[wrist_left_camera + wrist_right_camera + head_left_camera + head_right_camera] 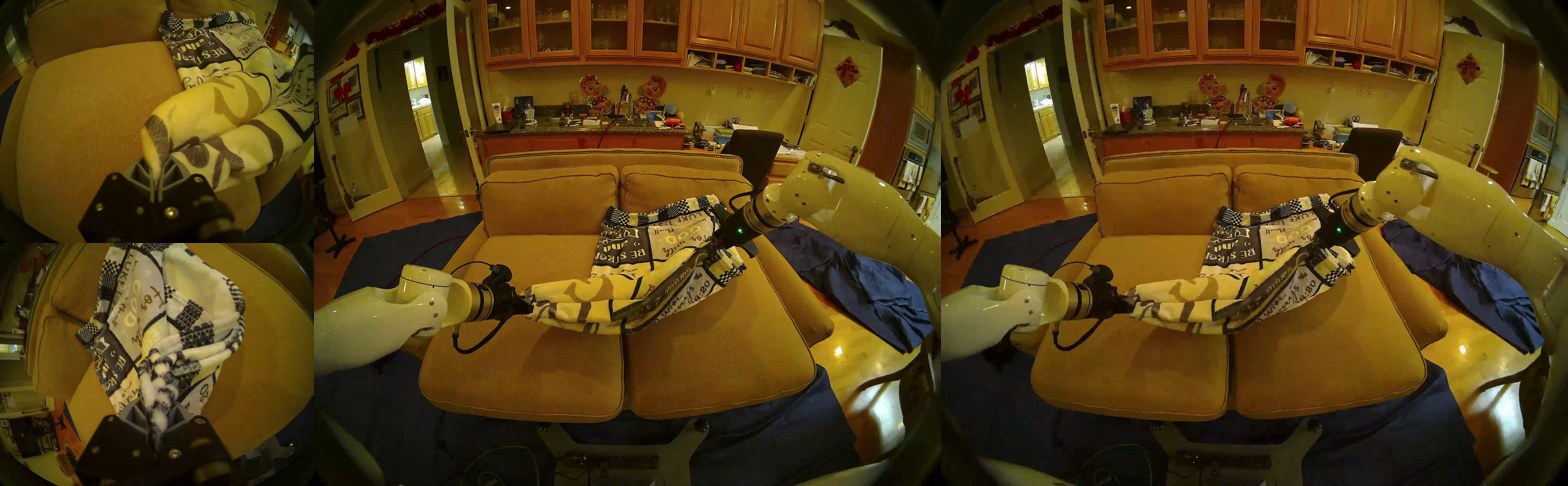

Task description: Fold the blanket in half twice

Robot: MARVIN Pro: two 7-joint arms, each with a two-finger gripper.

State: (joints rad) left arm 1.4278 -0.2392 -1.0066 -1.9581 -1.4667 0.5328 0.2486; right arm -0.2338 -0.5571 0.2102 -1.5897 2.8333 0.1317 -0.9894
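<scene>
The blanket (653,264) (1263,268) is a cream fleece throw with navy lettered panels and a checkered edge. It hangs bunched in a sagging rope between my two grippers above the sofa's seat, and its far part rests against the right back cushion. My left gripper (526,303) (1131,305) is shut on one end over the left seat cushion; the left wrist view shows the blanket (212,129) pinched between the fingers (176,169). My right gripper (716,242) (1319,246) is shut on the checkered edge, higher and farther back. The blanket (169,327) bunches between the right gripper (156,411).
The tan two-seat sofa (551,373) fills the middle. Dark blue cloths lie on the floor around it and one dark blue cloth (857,281) is draped at its right arm. A black chair (751,152) and a cluttered counter (585,125) stand behind.
</scene>
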